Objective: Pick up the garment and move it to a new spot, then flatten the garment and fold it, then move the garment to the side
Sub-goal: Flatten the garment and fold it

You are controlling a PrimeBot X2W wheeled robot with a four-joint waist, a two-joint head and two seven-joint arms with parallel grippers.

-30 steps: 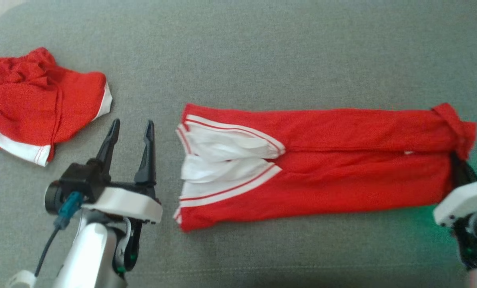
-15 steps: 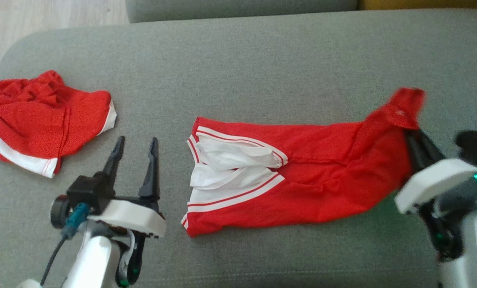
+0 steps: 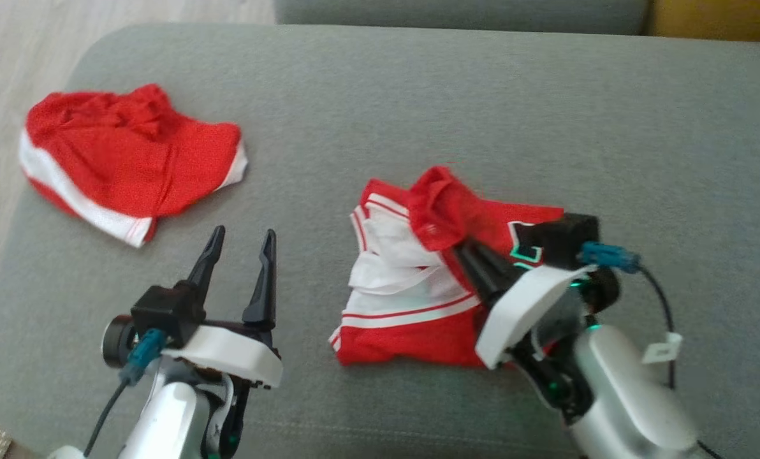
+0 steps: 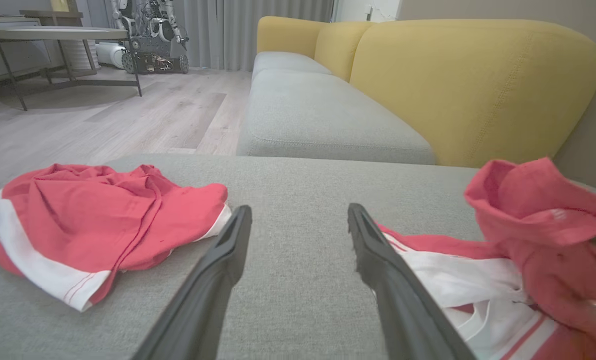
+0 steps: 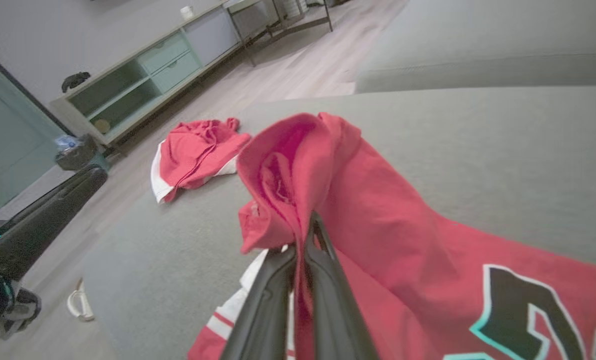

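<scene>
A bunched red edge of the garment (image 3: 405, 338) is being pinched between the two clenched fingers of the right gripper (image 3: 460, 248). That end is being held raised off the grey cushion (image 3: 418, 95) and is curling over just beyond the fingertips. The rest of the garment is lying below and on either side of this gripper. Its long axis is being kept crosswise, running from the right gripper toward the left gripper (image 3: 243, 233). The white-trimmed openings are being pointed at the left gripper. The part with the dark, teal-edged print is spread to the right of the clenched fingers.

The left gripper is being held released, with its two fingers spread wide over bare cushion. The garment's striped end is lying just to its right, apart from the fingers.

Two red garments are being shown in all. The second garment (image 3: 125, 153) is lying crumpled ahead of the left gripper and to its left, well apart from both grippers. Two grippers are being counted, each with two dark fingers.
</scene>
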